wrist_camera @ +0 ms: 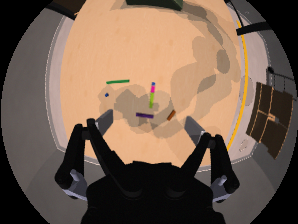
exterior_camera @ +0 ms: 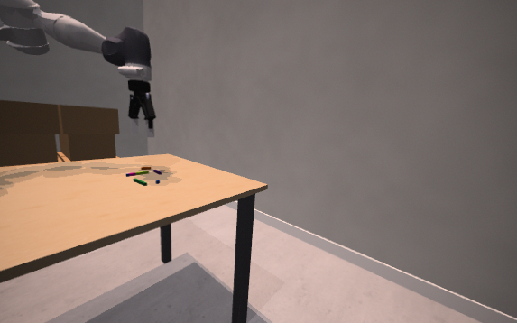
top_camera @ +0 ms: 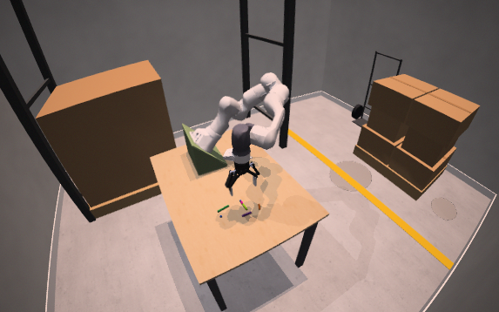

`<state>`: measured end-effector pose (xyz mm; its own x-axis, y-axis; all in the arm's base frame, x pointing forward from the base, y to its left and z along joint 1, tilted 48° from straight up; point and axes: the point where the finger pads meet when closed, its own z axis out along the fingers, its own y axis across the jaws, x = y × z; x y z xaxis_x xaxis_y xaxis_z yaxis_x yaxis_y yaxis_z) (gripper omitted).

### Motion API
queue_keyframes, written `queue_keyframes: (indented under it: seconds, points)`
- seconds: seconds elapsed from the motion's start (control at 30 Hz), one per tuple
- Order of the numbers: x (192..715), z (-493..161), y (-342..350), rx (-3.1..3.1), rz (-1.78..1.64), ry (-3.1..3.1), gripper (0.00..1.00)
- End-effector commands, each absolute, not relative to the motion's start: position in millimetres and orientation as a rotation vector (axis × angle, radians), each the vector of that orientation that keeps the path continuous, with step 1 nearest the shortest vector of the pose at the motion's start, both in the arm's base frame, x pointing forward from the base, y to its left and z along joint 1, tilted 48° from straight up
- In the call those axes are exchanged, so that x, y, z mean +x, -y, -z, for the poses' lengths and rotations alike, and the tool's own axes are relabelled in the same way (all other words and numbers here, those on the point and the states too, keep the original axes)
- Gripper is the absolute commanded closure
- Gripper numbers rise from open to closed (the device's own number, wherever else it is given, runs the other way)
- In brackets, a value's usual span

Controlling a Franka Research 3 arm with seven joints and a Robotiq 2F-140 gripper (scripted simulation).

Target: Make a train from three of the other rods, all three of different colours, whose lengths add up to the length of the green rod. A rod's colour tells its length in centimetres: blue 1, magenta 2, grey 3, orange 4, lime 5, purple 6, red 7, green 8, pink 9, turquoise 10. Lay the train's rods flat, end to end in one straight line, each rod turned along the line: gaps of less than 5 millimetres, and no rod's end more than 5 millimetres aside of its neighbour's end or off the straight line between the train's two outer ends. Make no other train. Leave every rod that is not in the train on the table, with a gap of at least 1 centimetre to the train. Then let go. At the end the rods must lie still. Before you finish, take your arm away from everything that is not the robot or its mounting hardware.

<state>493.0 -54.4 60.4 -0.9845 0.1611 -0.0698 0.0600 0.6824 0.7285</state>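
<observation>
My gripper (top_camera: 242,183) (exterior_camera: 144,121) (wrist_camera: 149,119) is open and empty, high above the rods on the wooden table (top_camera: 198,248) (exterior_camera: 61,203) (wrist_camera: 93,43). A magenta rod (top_camera: 240,201) (exterior_camera: 130,174) (wrist_camera: 153,87) and a lime rod (top_camera: 245,206) (exterior_camera: 143,172) (wrist_camera: 150,100) lie end to end in one line. A purple rod (top_camera: 246,214) (exterior_camera: 157,171) (wrist_camera: 144,115) lies just beyond the lime end, turned across the line. An orange rod (top_camera: 259,206) (exterior_camera: 146,168) (wrist_camera: 170,115) lies to the side. The green rod (top_camera: 223,208) (exterior_camera: 140,181) (wrist_camera: 117,82) and a small blue rod (top_camera: 220,215) (exterior_camera: 157,181) (wrist_camera: 107,95) lie apart.
A green wedge-shaped stand (top_camera: 200,157) sits at the table's back edge by the arm's base. Large cardboard boxes (top_camera: 103,131) (top_camera: 416,126) stand on the floor off the table. Black posts (top_camera: 286,74) rise behind the arm.
</observation>
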Motion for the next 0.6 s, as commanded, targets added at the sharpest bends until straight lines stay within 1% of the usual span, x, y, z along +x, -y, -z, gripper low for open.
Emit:
queue_keyframes:
  seconds: [0.0,0.57]
  points:
    - [487.5,-72.8,61.7,0.196,-1.212,-2.772,0.0]
    - [485.6,-81.4,70.9,0.196,-1.212,-2.772,0.0]
